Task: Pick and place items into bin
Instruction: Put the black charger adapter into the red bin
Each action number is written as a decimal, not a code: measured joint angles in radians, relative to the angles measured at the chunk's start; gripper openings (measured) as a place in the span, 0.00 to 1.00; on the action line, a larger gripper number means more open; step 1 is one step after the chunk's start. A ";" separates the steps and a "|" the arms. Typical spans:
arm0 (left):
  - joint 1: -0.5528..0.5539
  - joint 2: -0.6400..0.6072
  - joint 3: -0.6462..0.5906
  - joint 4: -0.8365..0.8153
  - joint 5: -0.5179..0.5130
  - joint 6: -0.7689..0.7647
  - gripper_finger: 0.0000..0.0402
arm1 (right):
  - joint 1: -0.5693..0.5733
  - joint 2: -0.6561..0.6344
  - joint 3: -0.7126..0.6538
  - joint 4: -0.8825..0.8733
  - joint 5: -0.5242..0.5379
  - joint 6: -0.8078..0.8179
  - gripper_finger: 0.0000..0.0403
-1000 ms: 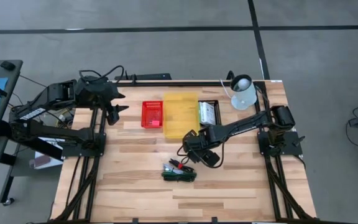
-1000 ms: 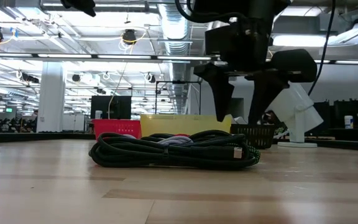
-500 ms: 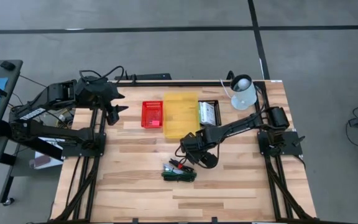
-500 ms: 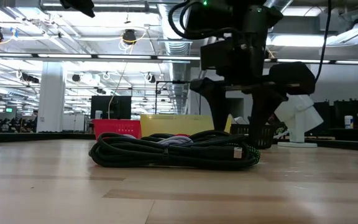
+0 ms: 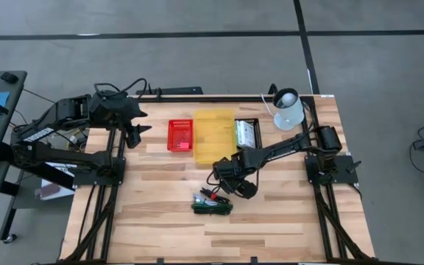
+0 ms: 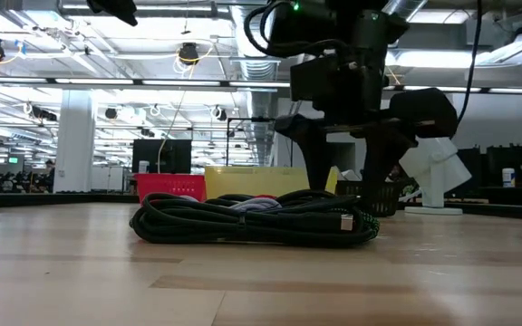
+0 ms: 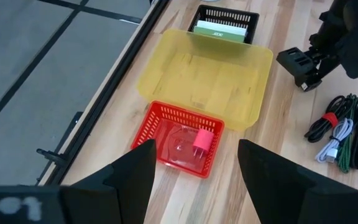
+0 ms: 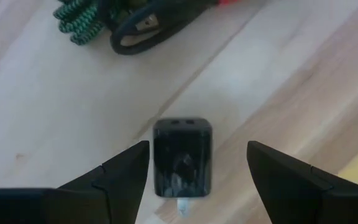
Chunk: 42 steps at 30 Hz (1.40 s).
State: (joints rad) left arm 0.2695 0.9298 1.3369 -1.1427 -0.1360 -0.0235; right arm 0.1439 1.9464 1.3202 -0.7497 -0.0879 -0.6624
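Observation:
A small black charger block (image 8: pixel 182 157) lies flat on the wooden table. My right gripper (image 8: pixel 197 149) hangs open just above it, pointing almost straight down, one finger on each side and clear of it. In the high view this gripper (image 5: pixel 222 183) is at mid-table, just far of a bundle of black and green cords (image 5: pixel 212 204) that rests on the table. A yellow bin (image 5: pixel 213 135) stands at the far middle. My left gripper (image 5: pixel 135 135) waits open at the far left, raised above the table.
Left of the yellow bin stands a red basket (image 7: pixel 182 137) with a small pink block (image 7: pixel 201 140) in it. On the bin's right a black basket (image 7: pixel 224 18) holds a green and white item. The white lamp (image 5: pixel 287 108) stands at the far right corner.
My right gripper has sunk a little toward the table, coming down over the black block behind the cord bundle, its fingers still apart. The cords and bins have stayed where they were.

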 joint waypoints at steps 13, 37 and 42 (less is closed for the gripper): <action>0.000 0.000 0.000 -0.006 0.000 -0.005 0.55 | -0.029 0.040 -0.001 -0.005 -0.072 0.008 0.66; 0.000 0.000 0.000 -0.005 0.000 -0.018 0.55 | -0.080 0.040 0.043 -0.106 -0.132 0.095 0.34; 0.000 0.000 0.000 -0.004 0.000 -0.019 0.55 | -0.086 0.040 0.083 -0.148 -0.122 0.123 0.42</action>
State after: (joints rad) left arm 0.2695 0.9298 1.3369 -1.1469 -0.1360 -0.0420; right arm 0.0575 1.9859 1.4035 -0.8981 -0.2103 -0.5394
